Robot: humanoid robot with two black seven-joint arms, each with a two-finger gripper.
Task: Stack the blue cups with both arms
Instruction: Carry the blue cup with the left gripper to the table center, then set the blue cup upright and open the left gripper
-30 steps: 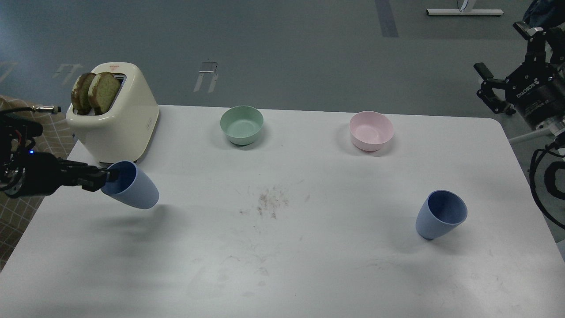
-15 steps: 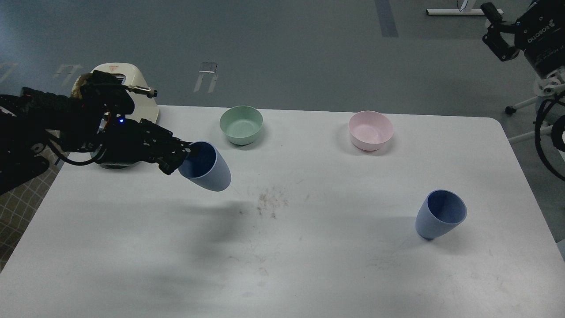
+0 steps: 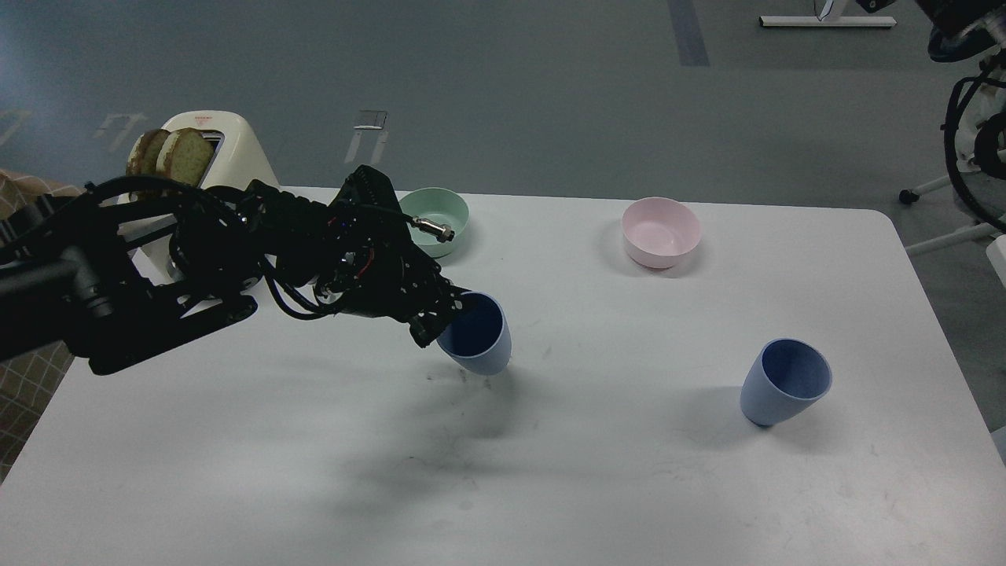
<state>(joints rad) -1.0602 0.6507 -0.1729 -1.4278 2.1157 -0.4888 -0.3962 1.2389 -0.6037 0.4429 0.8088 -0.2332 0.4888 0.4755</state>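
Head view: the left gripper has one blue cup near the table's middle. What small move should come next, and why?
Probably carry it on rightward toward the other cup. The left gripper pinches the held cup by its rim, apparently just above the table, while the second cup stands apart near the right edge, mouth open. The right gripper is out of view, so it cannot help yet.

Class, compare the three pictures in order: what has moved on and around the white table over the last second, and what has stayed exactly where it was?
The left pincer, shut on a matte light-blue tapered cup, carried it from beside the cream toaster rightward to mid-table. The right arm rose up and out of the picture's top right corner. Unmoved: the second light-blue cup, the green bowl, the pink bowl and the toaster.
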